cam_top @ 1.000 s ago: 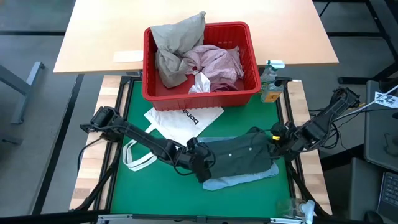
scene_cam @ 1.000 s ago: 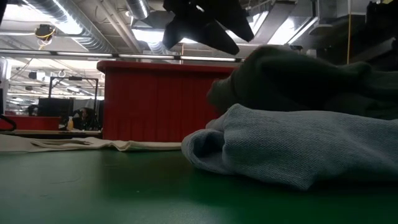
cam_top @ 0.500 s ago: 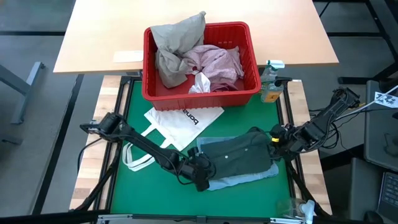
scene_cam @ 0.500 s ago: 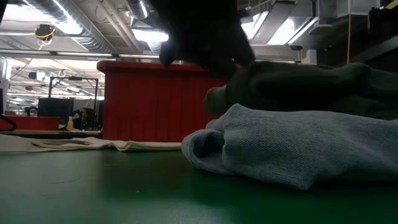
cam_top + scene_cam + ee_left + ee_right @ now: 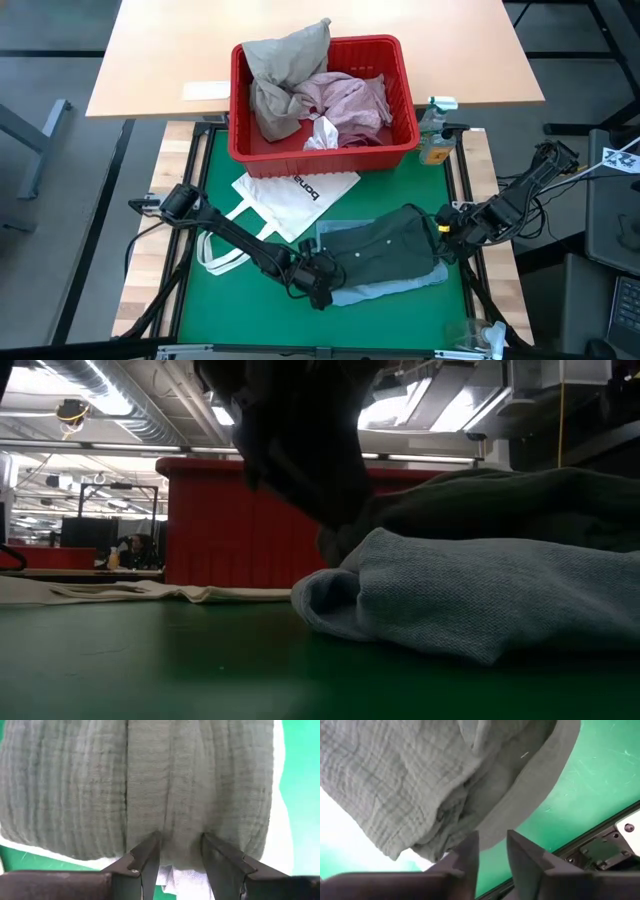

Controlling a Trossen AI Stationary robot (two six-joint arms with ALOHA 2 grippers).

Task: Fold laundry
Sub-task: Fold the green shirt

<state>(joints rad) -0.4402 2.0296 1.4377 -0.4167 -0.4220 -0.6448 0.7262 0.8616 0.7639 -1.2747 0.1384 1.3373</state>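
A dark grey-green garment [image 5: 385,250] lies folded on a light blue garment [image 5: 400,288] on the green mat. My left gripper [image 5: 322,283] is low at the dark garment's left end and part open. My right gripper [image 5: 447,232] is at the garment's right end, pointing down. It is open [image 5: 492,845], and the garment's hem [image 5: 490,832] shows in the gap between its fingertips. In the low view the dark garment [image 5: 500,500] rests on the light blue one [image 5: 480,590]. My left gripper holds its two fingers apart at the dark garment's left edge [image 5: 182,840]. The fingers slant down from the table's left. The garment rests on the light blue piece [image 5: 175,880] under them. My right gripper: I cannot tell whether its open fingers touch the hem.
A red basket [image 5: 400,150] with beige, pink and white cloth stands at the mat's far edge. A white tote bag [image 5: 290,195] lies left of centre, its loop handles [image 5: 215,250] under my left arm. A spray bottle [image 5: 435,135] stands at the far right.
My left gripper has gone down and a little toward the near edge, part open, to the dark garment's left end. In the low view the garment's hump has sunk and flattened. The right end has stayed in place.
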